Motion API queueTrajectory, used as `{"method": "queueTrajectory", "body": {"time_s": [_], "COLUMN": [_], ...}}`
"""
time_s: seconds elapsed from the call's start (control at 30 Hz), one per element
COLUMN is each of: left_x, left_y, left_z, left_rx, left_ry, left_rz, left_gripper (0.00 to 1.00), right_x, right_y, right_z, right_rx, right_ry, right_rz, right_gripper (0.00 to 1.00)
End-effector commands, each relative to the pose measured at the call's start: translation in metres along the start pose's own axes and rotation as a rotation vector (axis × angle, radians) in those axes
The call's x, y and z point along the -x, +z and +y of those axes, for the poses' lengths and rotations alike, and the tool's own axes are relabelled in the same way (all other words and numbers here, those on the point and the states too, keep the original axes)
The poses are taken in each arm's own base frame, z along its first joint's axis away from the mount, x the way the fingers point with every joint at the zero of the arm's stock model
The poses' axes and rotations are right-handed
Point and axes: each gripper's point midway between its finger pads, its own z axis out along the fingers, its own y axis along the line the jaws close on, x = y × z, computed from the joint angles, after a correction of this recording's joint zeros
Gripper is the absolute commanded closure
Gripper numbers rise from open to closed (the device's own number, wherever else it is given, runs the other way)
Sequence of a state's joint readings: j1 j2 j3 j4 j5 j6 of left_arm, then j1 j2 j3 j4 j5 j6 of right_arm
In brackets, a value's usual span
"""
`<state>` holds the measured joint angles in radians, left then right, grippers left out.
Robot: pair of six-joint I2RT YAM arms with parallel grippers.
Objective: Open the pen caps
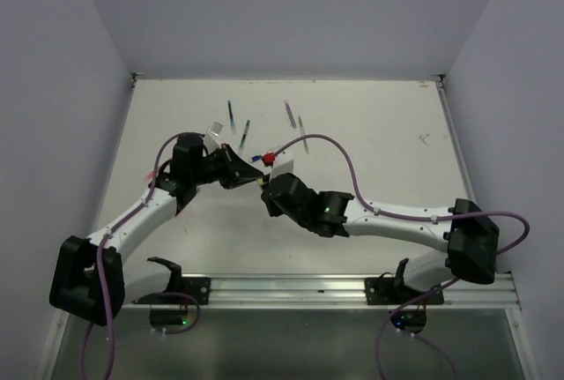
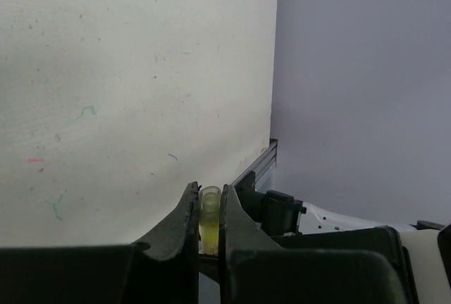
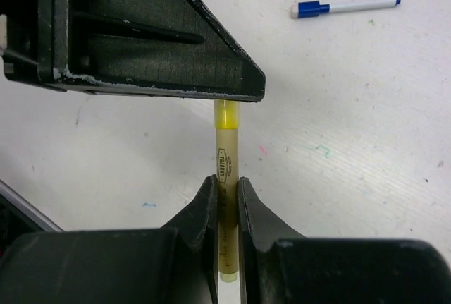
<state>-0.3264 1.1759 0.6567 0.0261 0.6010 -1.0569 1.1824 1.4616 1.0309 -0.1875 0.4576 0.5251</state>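
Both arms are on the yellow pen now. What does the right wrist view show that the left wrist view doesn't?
Right wrist only: the yellow pen side-on, its labelled barrel running from the right end effector up under the left end effector, and a blue-capped pen lying on the table. Left wrist only: the pen's end seen head-on, a pale yellow tube pinched between the left fingers, plus the wall beyond the table's edge. Both: the same yellow pen, gripped, over the white table.
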Motion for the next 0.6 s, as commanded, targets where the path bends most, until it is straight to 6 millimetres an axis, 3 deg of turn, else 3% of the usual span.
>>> {"method": "queueTrajectory", "body": {"time_s": [0.0, 0.07, 0.1, 0.13, 0.17, 0.2, 0.33, 0.4, 0.43, 0.47, 0.5, 0.53, 0.57], "left_x": [0.083, 0.089, 0.084, 0.081, 0.080, 0.075, 0.070, 0.073, 0.076, 0.067, 0.069, 0.061, 0.050], "left_y": [-0.018, -0.020, -0.020, -0.020, -0.025, -0.027, -0.036, -0.033, -0.032, -0.028, -0.023, -0.017, -0.014], "left_z": [-0.035, -0.049, -0.056, -0.059, -0.073, -0.074, -0.072, -0.046, -0.048, -0.028, -0.013, -0.012, 0.003], "left_rx": [-0.100, -0.182, -0.227, -0.266, -0.331, -0.344, -0.318, -0.184, -0.150, -0.060, 0.016, 0.055, 0.125], "left_ry": [0.017, 0.073, 0.100, 0.126, 0.184, 0.218, 0.337, 0.338, 0.355, 0.320, 0.356, 0.372, 0.357], "left_rz": [-0.262, -0.277, -0.246, -0.233, -0.240, -0.227, -0.266, -0.276, -0.273, -0.219, -0.216, -0.179, -0.134], "left_gripper": [1.00, 1.00, 1.00, 1.00, 1.00, 1.00, 1.00, 1.00, 1.00, 1.00, 1.00, 1.00, 1.00], "right_x": [-0.064, -0.062, -0.052, -0.056, -0.051, -0.037, -0.017, -0.015, -0.003, -0.001, -0.007, 0.003, -0.006], "right_y": [-0.013, -0.015, -0.017, -0.020, -0.024, -0.030, -0.041, -0.040, -0.035, -0.033, -0.027, -0.026, -0.026], "right_z": [-0.037, -0.019, 0.006, 0.011, 0.014, 0.029, 0.031, 0.009, -0.007, -0.021, -0.054, -0.067, -0.095], "right_rx": [-0.042, 0.096, 0.258, 0.314, 0.345, 0.463, 0.557, 0.460, 0.374, 0.313, 0.192, 0.139, 0.014], "right_ry": [-0.090, -0.013, 0.061, 0.093, 0.127, 0.190, 0.298, 0.285, 0.289, 0.290, 0.303, 0.312, 0.287], "right_rz": [0.159, 0.163, 0.153, 0.162, 0.151, 0.139, 0.118, 0.128, 0.095, 0.095, 0.132, 0.127, 0.166], "right_gripper": [1.00, 1.00, 1.00, 1.00, 1.00, 1.00, 1.00, 1.00, 1.00, 1.00, 1.00, 1.00, 1.00]}}
